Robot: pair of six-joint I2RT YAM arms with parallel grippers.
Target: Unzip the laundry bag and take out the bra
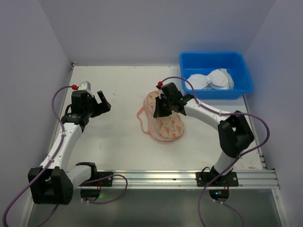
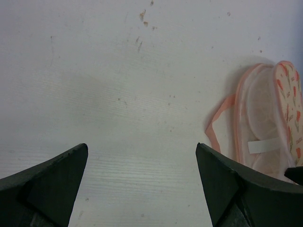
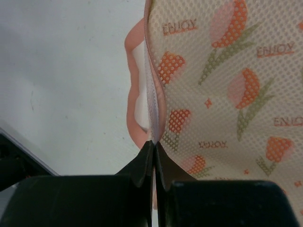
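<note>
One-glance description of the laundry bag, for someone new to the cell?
On the white table, look mid-table, near-left of the blue tub in the far right corner. The laundry bag lies there, its edge pinched by the right gripper. Unlike the plain white bra in the tub, it is cream mesh with orange flower print and pink trim.

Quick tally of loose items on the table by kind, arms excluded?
Cream-peach patterned mesh laundry bag with pink trim: 1
Plain white padded bra: 1
Blue plastic tub: 1
Total: 3
</note>
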